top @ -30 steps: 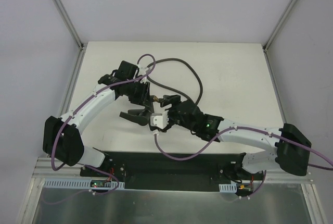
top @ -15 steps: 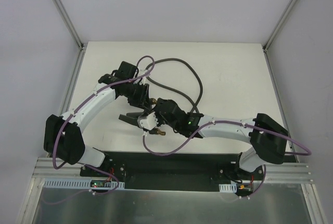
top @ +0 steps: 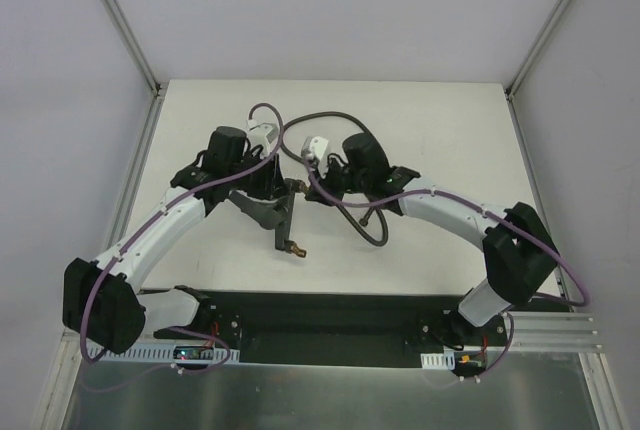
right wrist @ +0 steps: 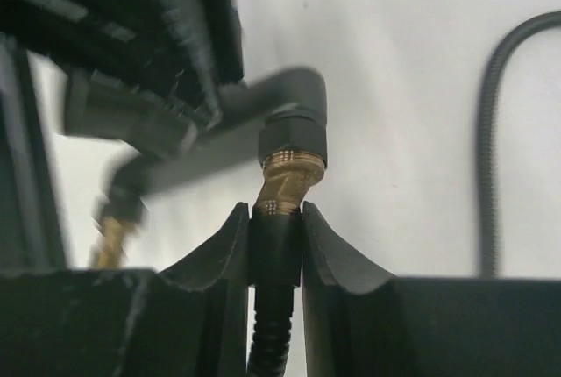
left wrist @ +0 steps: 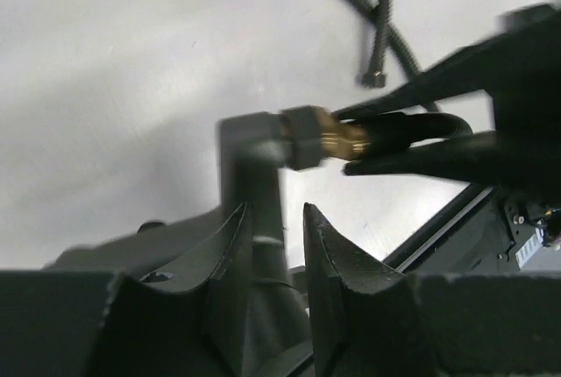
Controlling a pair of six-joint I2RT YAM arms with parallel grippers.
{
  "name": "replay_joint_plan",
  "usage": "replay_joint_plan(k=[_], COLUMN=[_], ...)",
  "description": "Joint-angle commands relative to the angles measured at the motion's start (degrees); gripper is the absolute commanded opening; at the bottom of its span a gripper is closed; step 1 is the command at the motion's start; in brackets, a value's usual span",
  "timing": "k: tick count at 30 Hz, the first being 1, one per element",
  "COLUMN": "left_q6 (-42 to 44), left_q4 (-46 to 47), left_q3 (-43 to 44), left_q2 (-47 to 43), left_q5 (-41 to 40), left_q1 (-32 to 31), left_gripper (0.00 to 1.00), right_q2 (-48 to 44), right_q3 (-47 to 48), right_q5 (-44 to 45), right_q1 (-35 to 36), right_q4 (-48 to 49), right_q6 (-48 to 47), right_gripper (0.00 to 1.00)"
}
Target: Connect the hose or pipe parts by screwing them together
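Your two arms met at the centre of the overhead frame, above the white table [top: 450, 120], to mate the two parts. Your left gripper [left wrist: 273, 212] was pinched on the stem of the small black T-shaped fitting with brass-coloured threaded tips [left wrist: 250, 131]. It held the fitting off the surface with one side port facing the other arm, while a spare brass tip [top: 297, 247] pointed toward the lower middle of the overhead view.

Your right gripper [right wrist: 274, 210] was pressed tight on the end of the long thin dark-grey flexible hose [top: 383, 165], just behind its brass-coloured connector [right wrist: 289, 180]. You probably chose a hold that close so the limp hose could not droop and the tip could be steered.

In the right wrist view the connector touched the fitting's dark collar at the upper middle of the frame. It looked tilted rather than square, which would risk crossed threads if the lean was not just blur.

The rest of the hose looped through the upper right of the overhead picture and back down onto the table, apparently slack enough to let the end turn. Its other end [left wrist: 375, 77], with a small connector, lay free on the table at the top of the left wrist view. The joint looked started but not yet tightened.
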Motion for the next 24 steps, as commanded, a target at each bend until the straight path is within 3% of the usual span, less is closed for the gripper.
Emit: replay_joint_plan(k=[1,5,12,14,18,24], left_q6=[-0.5,-0.7,-2.3,-2.9,-4.9,-7.3], left_q4=[17.5,18.1,17.7,15.6,14.2,14.6], left_q3=[-3.9,-4.6,-5.0,-5.0,-7.3,-10.7], left_q2=[-7.1,-6.7,-6.4,-6.8,-8.6,-9.0], left_q5=[4.2,5.5,2.5,0.7,-1.1,1.5], left_q1=[-0.7,-0.7,-0.6,-0.6,-0.6,-0.6], left_gripper=[0.00,0.00,0.00,0.08,0.44,0.51], right_q2=[-1.0,-2.4,-1.5,-1.6,-2.4,-3.3], right_q3=[-2.7,-4.6,-7.4,-8.5,-11.0,-15.7], right_q5=[-30.7,-29.7,-30.6,-29.9,-26.6,-19.2], right_q1=[-6.5,-7.2,-10.3,-11.2,-11.5,-11.5], right_q4=[28.9,29.7,36.3,36.4,39.3,45.5], right_q6=[41.0,40.3,49.3,50.7,53.4,60.2], right_gripper=[0.01,0.01,0.01,0.01,0.01,0.01])
